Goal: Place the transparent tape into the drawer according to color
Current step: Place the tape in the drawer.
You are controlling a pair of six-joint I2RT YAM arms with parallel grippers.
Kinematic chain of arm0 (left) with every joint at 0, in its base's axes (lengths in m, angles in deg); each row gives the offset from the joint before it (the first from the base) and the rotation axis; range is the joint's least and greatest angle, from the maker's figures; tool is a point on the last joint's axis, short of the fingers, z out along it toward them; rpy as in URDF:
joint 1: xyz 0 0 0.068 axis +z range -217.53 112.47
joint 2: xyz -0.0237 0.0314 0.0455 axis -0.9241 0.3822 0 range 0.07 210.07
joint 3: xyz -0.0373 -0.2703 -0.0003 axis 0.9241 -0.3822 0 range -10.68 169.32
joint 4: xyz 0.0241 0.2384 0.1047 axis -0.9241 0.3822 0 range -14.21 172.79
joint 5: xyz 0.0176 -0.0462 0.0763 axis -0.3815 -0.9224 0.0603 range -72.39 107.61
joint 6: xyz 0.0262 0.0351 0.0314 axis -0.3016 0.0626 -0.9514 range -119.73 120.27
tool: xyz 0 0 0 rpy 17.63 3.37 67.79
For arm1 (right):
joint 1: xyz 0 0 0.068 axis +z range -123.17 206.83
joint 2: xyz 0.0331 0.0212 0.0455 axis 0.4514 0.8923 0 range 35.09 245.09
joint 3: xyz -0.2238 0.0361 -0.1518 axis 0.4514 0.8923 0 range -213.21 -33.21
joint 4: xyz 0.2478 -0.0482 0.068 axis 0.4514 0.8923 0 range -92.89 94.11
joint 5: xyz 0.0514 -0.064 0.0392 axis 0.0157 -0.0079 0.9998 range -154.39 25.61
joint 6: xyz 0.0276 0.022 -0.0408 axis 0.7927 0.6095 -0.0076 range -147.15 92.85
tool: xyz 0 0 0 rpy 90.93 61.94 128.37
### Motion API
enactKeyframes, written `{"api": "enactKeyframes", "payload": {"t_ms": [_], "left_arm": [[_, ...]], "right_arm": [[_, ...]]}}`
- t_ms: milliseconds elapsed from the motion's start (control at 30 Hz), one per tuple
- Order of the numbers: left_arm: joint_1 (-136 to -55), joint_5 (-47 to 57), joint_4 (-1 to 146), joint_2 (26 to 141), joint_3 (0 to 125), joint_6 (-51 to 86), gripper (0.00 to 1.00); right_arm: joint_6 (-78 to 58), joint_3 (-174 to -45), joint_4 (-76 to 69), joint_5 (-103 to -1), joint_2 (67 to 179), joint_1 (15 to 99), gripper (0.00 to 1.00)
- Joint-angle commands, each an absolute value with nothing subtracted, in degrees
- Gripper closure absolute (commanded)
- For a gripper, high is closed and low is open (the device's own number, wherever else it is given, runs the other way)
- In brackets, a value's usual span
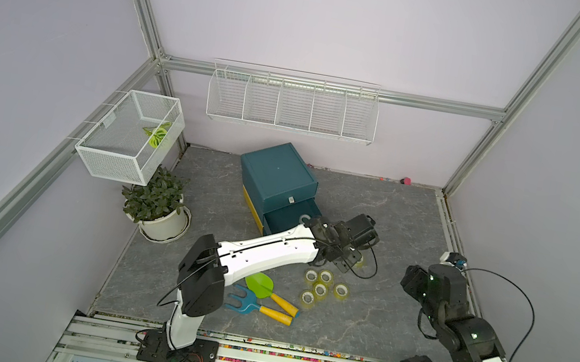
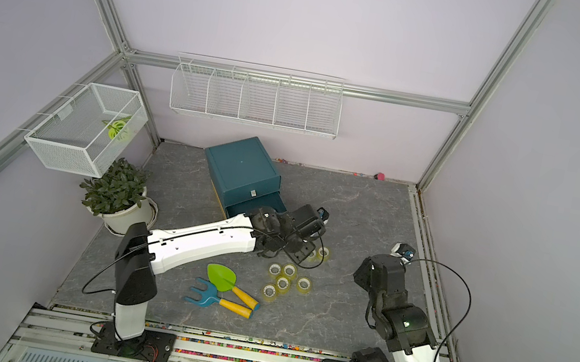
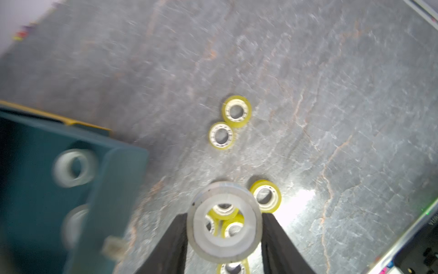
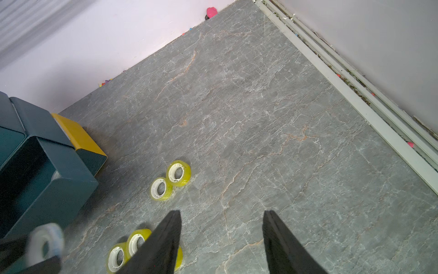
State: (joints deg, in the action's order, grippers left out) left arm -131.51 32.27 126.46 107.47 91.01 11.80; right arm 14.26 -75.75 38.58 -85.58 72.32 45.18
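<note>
– Left wrist view: the left gripper (image 3: 224, 215) has its jaws narrowed on a clear roll (image 3: 224, 250), one finger on each side of the outer wall, the hole facing the camera. It hangs above the table (image 3: 331, 95), beside the open drawer (image 3: 111, 189), not over it.

– Is it the right drawer?

– I judge yes. Inside lies a whitish roll (image 3: 74, 167), perhaps a second one, but the picture is blurred there. So clear goes with clear.

– What must the arm take care of?

– The drawer wall is between the clear roll and the drawer floor. The roll should pass above this wall, not against it. Then it should go low over a free place and only then the jaws should open. If dropped from high, a round roll may land on its edge and run away, I think.

– And the grip?

– Only two thin fingers on a smooth wall. A slow move is safer.

– Where are the others?

– Yellow rolls (image 1: 320, 289) sit in a group on the table in both top views, near the shovel (image 1: 259, 284). Two more (image 4: 186, 175) lie close to the cabinet (image 1: 273, 175).

– The right gripper?

– The right gripper (image 4: 221, 212) has its jaws wide with nothing between them. It is over bare table, well apart from the drawer, and does not block the way.
</note>
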Motion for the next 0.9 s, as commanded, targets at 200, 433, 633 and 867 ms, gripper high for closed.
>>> {"api": "enactKeyframes", "payload": {"t_ms": [200,433,633,867], "left_arm": [[-122.0,39.8,126.2,98.6,82.4,16.5,0.56],[-115.6,39.3,122.5,99.2,77.6,20.4,0.56],[-114.4,38.5,122.7,100.9,77.5,20.6,0.51],[-114.2,37.8,122.9,100.1,77.2,21.3,0.34]], "right_arm": [[15.6,-76.0,36.5,-85.0,73.4,44.9,0.4],[15.4,-75.8,35.8,-84.2,74.1,44.9,0.4],[14.4,-76.0,35.6,-83.0,75.1,44.9,0.39],[13.3,-75.7,33.5,-79.5,76.5,44.9,0.37]]}}
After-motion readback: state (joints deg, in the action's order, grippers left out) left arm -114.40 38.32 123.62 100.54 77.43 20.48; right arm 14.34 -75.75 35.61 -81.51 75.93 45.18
